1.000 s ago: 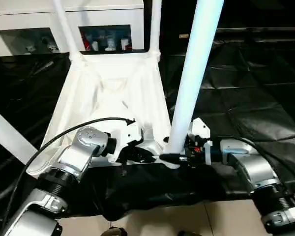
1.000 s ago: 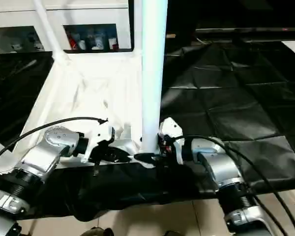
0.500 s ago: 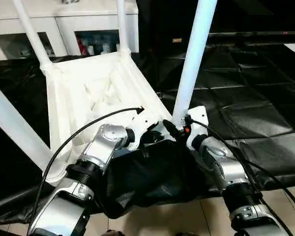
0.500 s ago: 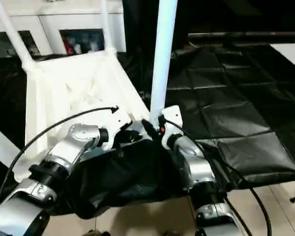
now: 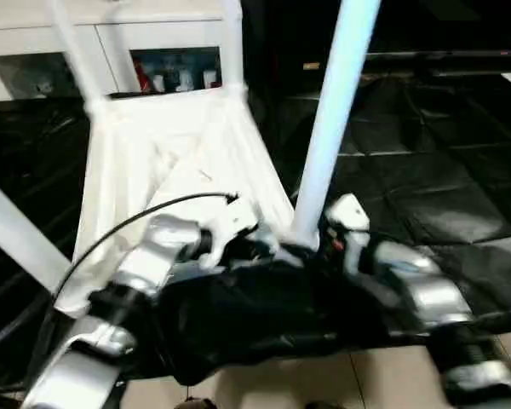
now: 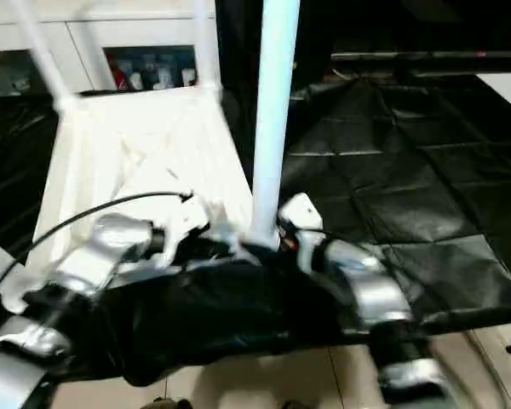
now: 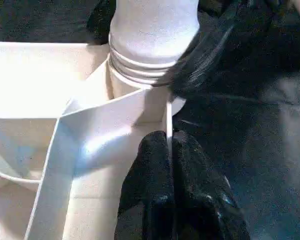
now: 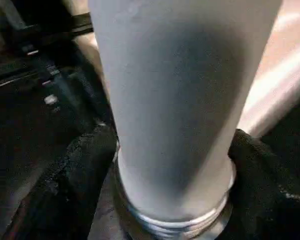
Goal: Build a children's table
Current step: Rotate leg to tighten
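You are looking down at the tabletop point(image 5: 179, 162), which lies underside up on a surface draped in black sheeting point(image 5: 426, 187), with its X-shaped ribs exposed. Legs stand in its corner sockets: the near right leg point(image 5: 332, 128) rises steeply from the corner closest to your grippers, two more stand at the far corners point(image 5: 72, 43) point(image 5: 232, 43), and a fourth point(image 5: 13, 230) slants across at the left. Your left gripper point(image 7: 169, 150) is closed, its two black fingers pinching the thin edge wall of the tabletop just beside the near right socket. Your right gripper point(image 8: 172, 165) has its fingers point(image 8: 75, 175) spread wide, one on each side of the base of that leg, where the threaded collar meets the socket; whether they press against it cannot be told. Beyond the sheeting stand white cabinets point(image 5: 153, 51) with glass fronts showing small items inside. Pale floor tiles point(image 5: 366, 379) lie below the near edge of the sheeting.
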Controlling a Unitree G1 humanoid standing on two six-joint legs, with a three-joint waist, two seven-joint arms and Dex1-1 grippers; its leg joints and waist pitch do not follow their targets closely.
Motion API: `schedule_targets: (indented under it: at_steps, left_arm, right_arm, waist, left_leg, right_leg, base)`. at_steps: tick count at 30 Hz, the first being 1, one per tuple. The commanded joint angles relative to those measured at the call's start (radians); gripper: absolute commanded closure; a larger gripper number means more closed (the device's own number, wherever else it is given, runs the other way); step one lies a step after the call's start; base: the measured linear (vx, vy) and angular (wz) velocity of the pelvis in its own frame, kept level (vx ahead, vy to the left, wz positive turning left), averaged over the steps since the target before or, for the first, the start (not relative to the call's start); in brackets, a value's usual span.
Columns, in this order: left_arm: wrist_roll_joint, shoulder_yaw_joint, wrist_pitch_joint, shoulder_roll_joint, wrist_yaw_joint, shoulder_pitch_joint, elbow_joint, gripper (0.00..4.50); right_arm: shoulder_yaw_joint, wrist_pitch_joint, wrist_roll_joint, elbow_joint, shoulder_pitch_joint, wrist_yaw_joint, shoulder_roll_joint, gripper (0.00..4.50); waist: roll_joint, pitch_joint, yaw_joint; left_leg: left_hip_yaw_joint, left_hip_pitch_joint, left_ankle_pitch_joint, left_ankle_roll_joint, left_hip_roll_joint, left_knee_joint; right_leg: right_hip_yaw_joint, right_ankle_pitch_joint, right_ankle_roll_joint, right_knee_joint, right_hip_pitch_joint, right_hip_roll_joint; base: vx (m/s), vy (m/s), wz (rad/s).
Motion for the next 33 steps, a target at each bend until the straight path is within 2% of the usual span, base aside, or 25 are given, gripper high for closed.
schedule_targets:
  at_steps: [1,4,7,8,10,11,12,13,15,17,19,21,22,24,25,26,28,29,30,33]
  left_arm:
    - [-0.058,-0.035,0.013,0.021,-0.12,0.033,-0.049,4.5]
    - [-0.065,-0.036,0.013,0.032,-0.133,0.04,-0.059,4.5]
    - [-0.067,-0.035,0.008,0.039,-0.144,0.045,-0.06,4.5]
    - [-0.067,-0.034,0.007,0.039,-0.146,0.046,-0.061,4.5]
    - [-0.066,-0.033,0.006,0.041,-0.15,0.049,-0.063,4.5]
    - [-0.067,-0.033,0.007,0.04,-0.148,0.05,-0.064,4.5]
    - [-0.066,-0.034,0.008,0.037,-0.143,0.05,-0.065,4.5]
    - [-0.066,-0.033,0.008,0.037,-0.142,0.05,-0.066,4.5]
    - [-0.065,-0.032,0.009,0.033,-0.135,0.048,-0.064,4.5]
    - [-0.058,-0.029,0.006,0.024,-0.107,0.044,-0.053,4.5]
    - [-0.044,-0.02,0.002,0.006,-0.049,0.032,-0.028,4.5]
    - [-0.03,-0.011,-0.001,-0.009,0.001,0.022,-0.006,4.5]
    - [-0.019,-0.003,-0.001,-0.023,0.046,0.011,0.014,4.5]
    - [-0.007,0.023,0.015,-0.067,0.155,-0.017,0.065,4.5]
    - [-0.002,0.032,0.021,-0.083,0.194,-0.027,0.083,4.5]
    - [0.0,0.034,0.021,-0.09,0.209,-0.032,0.091,4.5]
    - [0.011,0.048,0.027,-0.136,0.304,-0.062,0.137,4.5]
    - [0.012,0.053,0.029,-0.151,0.332,-0.071,0.15,4.5]
    - [0.011,0.059,0.035,-0.169,0.358,-0.08,0.159,4.5]
    - [0.005,0.067,0.038,-0.206,0.387,-0.098,0.177,4.5]
  right_arm:
    - [0.046,0.008,0.015,-0.047,0.0,0.104,-0.034,0.9]
    - [0.054,0.011,0.017,-0.05,-0.002,0.121,-0.046,0.9]
    - [0.056,0.02,0.027,-0.056,-0.003,0.136,-0.048,0.9]
    - [0.055,0.022,0.029,-0.058,-0.003,0.139,-0.048,1.06]
    - [0.05,0.033,0.035,-0.063,-0.001,0.147,-0.041,1.26]
    - [0.05,0.035,0.037,-0.065,0.001,0.147,-0.039,1.28]
    - [0.051,0.04,0.04,-0.07,0.008,0.146,-0.035,1.28]
    - [0.051,0.041,0.041,-0.071,0.009,0.146,-0.034,1.37]
    - [0.051,0.044,0.045,-0.077,0.02,0.137,-0.028,1.66]
    - [0.044,0.049,0.049,-0.082,0.033,0.112,-0.016,1.67]
    - [0.028,0.048,0.042,-0.068,0.039,0.051,0.007,1.8]
    - [0.016,0.045,0.025,-0.044,0.038,-0.014,0.029,1.82]
    - [0.011,0.028,-0.004,-0.013,0.034,-0.084,0.048,1.82]
    - [-0.011,0.01,-0.057,0.057,0.018,-0.261,0.102,1.82]
    - [-0.021,0.012,-0.064,0.074,0.013,-0.316,0.124,1.83]
    - [-0.026,0.017,-0.062,0.079,0.011,-0.335,0.135,1.83]
    - [-0.052,0.048,-0.059,0.11,-0.004,-0.448,0.2,1.83]
    - [-0.058,0.056,-0.061,0.121,-0.009,-0.481,0.219,1.83]
    - [-0.058,0.059,-0.066,0.131,-0.015,-0.505,0.236,1.83]
    - [-0.04,0.053,-0.068,0.144,-0.024,-0.509,0.272,1.83]
  waist:
    - [-0.013,-0.064,0.004]
    - [-0.01,-0.062,0.006]
    - [-0.011,-0.061,0.01]
    - [-0.012,-0.061,0.01]
    - [-0.011,-0.063,0.009]
    - [-0.007,-0.064,0.01]
    - [-0.01,-0.064,0.009]
    - [-0.004,-0.065,0.011]
    - [-0.007,-0.065,0.01]
    - [-0.004,-0.065,0.011]
    - [-0.005,-0.063,0.009]
    - [-0.006,-0.058,0.005]
    - [-0.004,-0.057,0.004]
    - [-0.007,-0.054,-0.008]
    - [-0.006,-0.05,-0.015]
    - [-0.005,-0.05,-0.017]
    - [-0.004,-0.05,-0.017]
    - [-0.005,-0.05,-0.018]
    - [0.002,-0.05,-0.018]
    - [-0.001,-0.051,-0.017]
  left_leg:
    - [-0.013,0.019,-0.19,0.118,0.051,-0.063]
    - [-0.013,0.021,-0.216,0.103,0.053,-0.067]
    - [-0.014,0.024,-0.244,0.08,0.054,-0.07]
    - [-0.014,0.023,-0.247,0.075,0.053,-0.07]
    - [-0.014,0.023,-0.239,0.073,0.052,-0.07]
    - [-0.014,0.024,-0.237,0.073,0.052,-0.069]
    - [-0.014,0.022,-0.228,0.076,0.051,-0.068]
    - [-0.014,0.022,-0.224,0.077,0.051,-0.068]
    - [-0.014,0.021,-0.219,0.078,0.051,-0.067]
    - [-0.014,0.022,-0.221,0.075,0.051,-0.068]
    - [-0.014,0.021,-0.234,0.07,0.051,-0.07]
    - [-0.018,0.023,-0.299,0.041,0.049,-0.077]
    - [-0.019,0.024,-0.315,0.032,0.049,-0.078]
    - [-0.023,0.028,-0.375,-0.009,0.045,-0.081]
    - [-0.026,0.027,-0.398,-0.019,0.042,-0.083]
    - [-0.028,0.026,-0.407,-0.02,0.042,-0.084]
    - [-0.028,0.034,-0.432,-0.02,0.042,-0.083]
    - [-0.028,0.032,-0.43,-0.019,0.041,-0.084]
    - [-0.03,0.031,-0.429,-0.021,0.04,-0.085]
    - [-0.028,0.03,-0.435,-0.012,0.04,-0.085]
  right_leg:
    - [0.023,-0.171,-0.259,-0.049,0.042,-0.029]
    - [0.024,-0.207,-0.256,-0.052,0.039,-0.028]
    - [0.027,-0.235,-0.249,-0.056,0.037,-0.03]
    - [0.028,-0.237,-0.245,-0.055,0.037,-0.03]
    - [0.028,-0.218,-0.245,-0.054,0.038,-0.029]
    - [0.028,-0.212,-0.247,-0.053,0.038,-0.03]
    - [0.027,-0.195,-0.251,-0.052,0.039,-0.029]
    - [0.027,-0.188,-0.253,-0.051,0.04,-0.029]
    - [0.026,-0.175,-0.256,-0.05,0.041,-0.029]
    - [0.027,-0.178,-0.254,-0.052,0.04,-0.029]
    - [0.027,-0.192,-0.252,-0.054,0.038,-0.029]
    - [0.028,-0.292,-0.227,-0.064,0.037,-0.032]
    - [0.028,-0.318,-0.22,-0.066,0.036,-0.032]
    - [0.028,-0.417,-0.185,-0.077,0.027,-0.032]
    - [0.026,-0.457,-0.169,-0.082,0.026,-0.032]
    - [0.025,-0.478,-0.159,-0.083,0.027,-0.033]
    - [0.028,-0.515,-0.136,-0.092,0.016,-0.033]
    - [0.027,-0.512,-0.133,-0.093,0.017,-0.032]
    - [0.026,-0.513,-0.13,-0.092,0.018,-0.032]
    - [0.026,-0.499,-0.125,-0.096,0.016,-0.03]
  base:
    - [0.0,0.0,0.0]
    - [0.0,0.0,0.0]
    - [0.0,0.0,0.0]
    - [0.0,0.0,0.0]
    - [0.0,0.0,0.0]
    - [0.0,0.0,0.0]
    - [0.0,0.0,0.0]
    - [0.0,0.0,0.0]
    - [0.0,0.0,0.0]
    - [0.0,0.0,0.0]
    - [0.0,0.0,0.0]
    - [0.0,0.0,0.0]
    - [0.0,0.0,0.0]
    - [0.0,0.0,0.0]
    - [0.0,0.0,0.0]
    - [0.0,0.0,0.0]
    - [0.0,0.0,0.0]
    - [0.0,0.0,0.0]
    - [0.0,0.0,0.0]
    - [0.0,0.0,0.0]
